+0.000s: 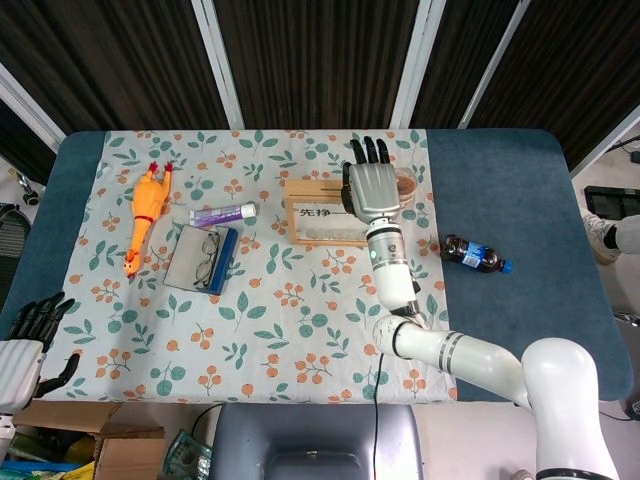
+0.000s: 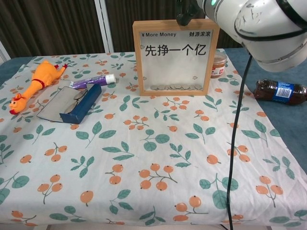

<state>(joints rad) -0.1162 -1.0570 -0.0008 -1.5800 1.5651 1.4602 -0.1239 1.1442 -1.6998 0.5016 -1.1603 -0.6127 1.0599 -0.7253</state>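
Just above the middle of the head view, the right hand (image 1: 373, 186) hovers with fingers spread and nothing in them over the right end of the wooden money-box frame (image 1: 322, 212), which stands upright on the patterned cloth (image 1: 270, 320), a small jar (image 1: 405, 185) just beside it. At the lower left edge, the left hand (image 1: 25, 335) hangs off the table with fingers apart, holding nothing.
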